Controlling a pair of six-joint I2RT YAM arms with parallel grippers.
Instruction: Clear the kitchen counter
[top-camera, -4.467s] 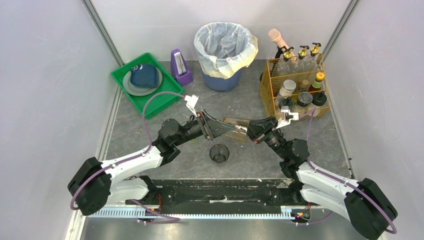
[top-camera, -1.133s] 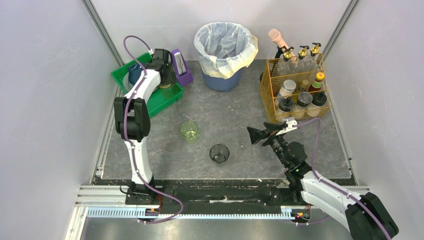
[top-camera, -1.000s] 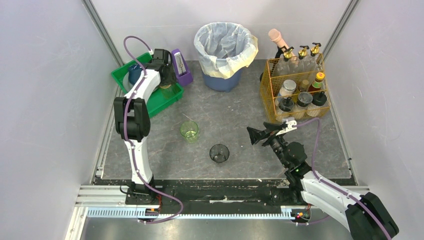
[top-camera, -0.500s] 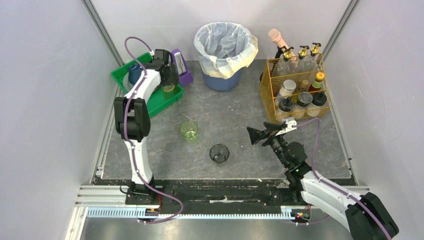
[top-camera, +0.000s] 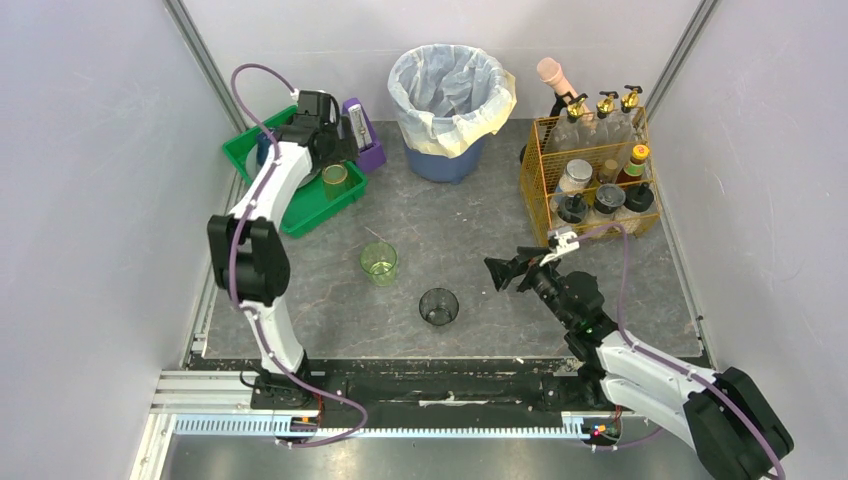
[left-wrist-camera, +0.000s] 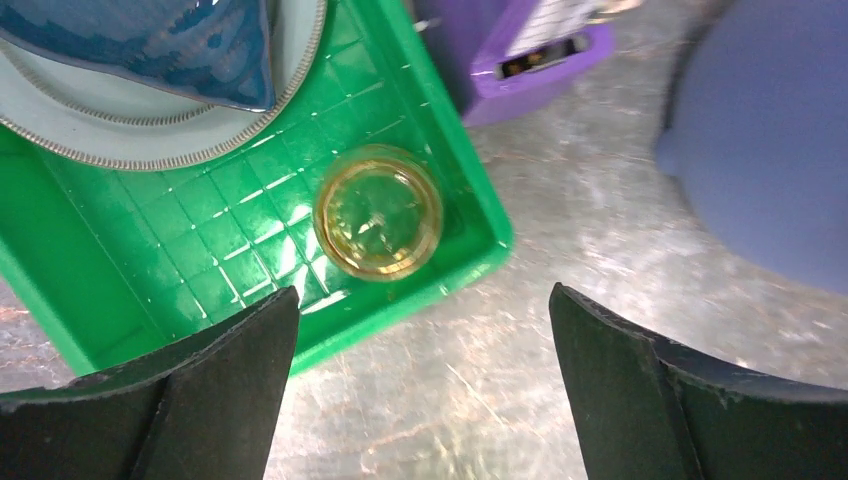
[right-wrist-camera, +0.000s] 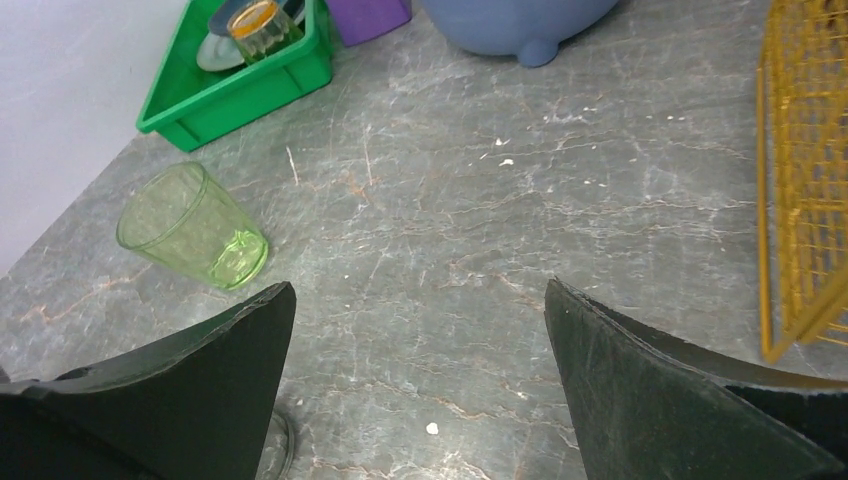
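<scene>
The dark marbled kitchen counter (top-camera: 460, 225) carries a light green glass (top-camera: 379, 262) and a dark smoky glass (top-camera: 438, 306), both upright. An amber glass (top-camera: 334, 180) stands free in the near right corner of the green tray (top-camera: 300, 212). My left gripper (top-camera: 328, 148) hovers open above that corner. In the left wrist view the amber glass (left-wrist-camera: 378, 212) sits beyond my open left gripper (left-wrist-camera: 420, 385), touching neither finger. My right gripper (top-camera: 505, 272) is open low over the counter, right of the dark glass. The right wrist view shows the green glass (right-wrist-camera: 195, 225) ahead-left of the right gripper (right-wrist-camera: 420, 390).
The green tray also holds a grey plate (left-wrist-camera: 120, 140) with a blue bowl (left-wrist-camera: 170, 50). A purple box (top-camera: 362, 135) stands beside the tray. A lined blue bin (top-camera: 450, 100) is at the back. A yellow wire basket (top-camera: 590, 175) of bottles is at the right.
My left gripper has opened wide, let go of the amber glass in the tray and lifted off it. My right gripper has shifted lower.
</scene>
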